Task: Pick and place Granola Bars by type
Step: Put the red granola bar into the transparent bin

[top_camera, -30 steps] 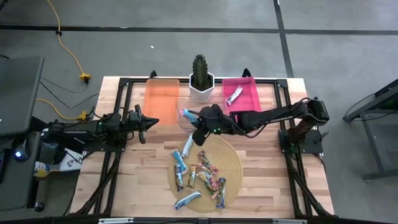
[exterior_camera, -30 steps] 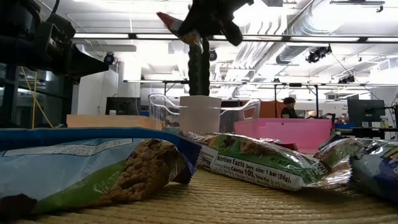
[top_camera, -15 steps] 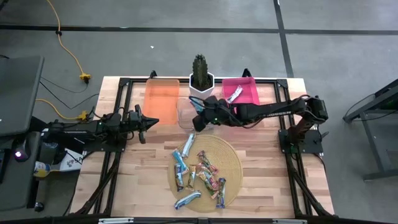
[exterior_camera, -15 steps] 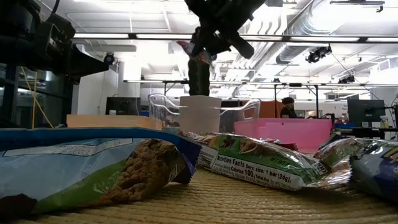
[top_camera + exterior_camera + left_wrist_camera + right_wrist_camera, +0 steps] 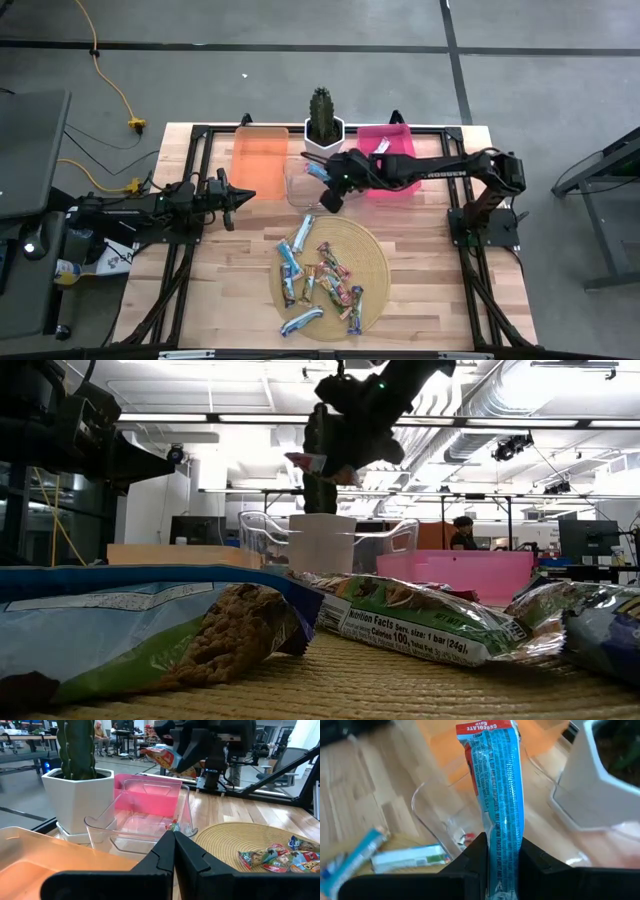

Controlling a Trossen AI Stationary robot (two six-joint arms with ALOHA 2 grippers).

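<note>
My right gripper (image 5: 328,183) is shut on a blue granola bar with a red end (image 5: 314,170), held in the air over the clear bin (image 5: 297,186). The right wrist view shows the bar (image 5: 495,785) running forward from the fingers. It also shows high up in the low view (image 5: 306,461) and in the left wrist view (image 5: 164,758). Several more bars (image 5: 318,280) lie flat on the round woven mat (image 5: 372,255). My left gripper (image 5: 236,195) waits shut and empty beside the orange bin (image 5: 260,158). My right gripper pinches the bar near its blue end (image 5: 502,845) between its two fingers. The bar runs along the fingers, and its red end (image 5: 487,727) sticks out ahead of them. The bar is lifted clear, above the clear bin.
A cactus in a white pot (image 5: 322,128) stands at the far edge between the orange bin and the pink bin (image 5: 392,150). The pink bin holds a silver bar (image 5: 377,152). A small wrapper (image 5: 173,826) lies in the clear bin. Bare wood lies left and right of the mat.
My right gripper has carried the blue bar from the mat's far edge toward the table's far edge, to above the clear bin. It has turned, so the bar now points toward the far left. The bar has stayed clear of the table. The gripper has stayed shut on it.
</note>
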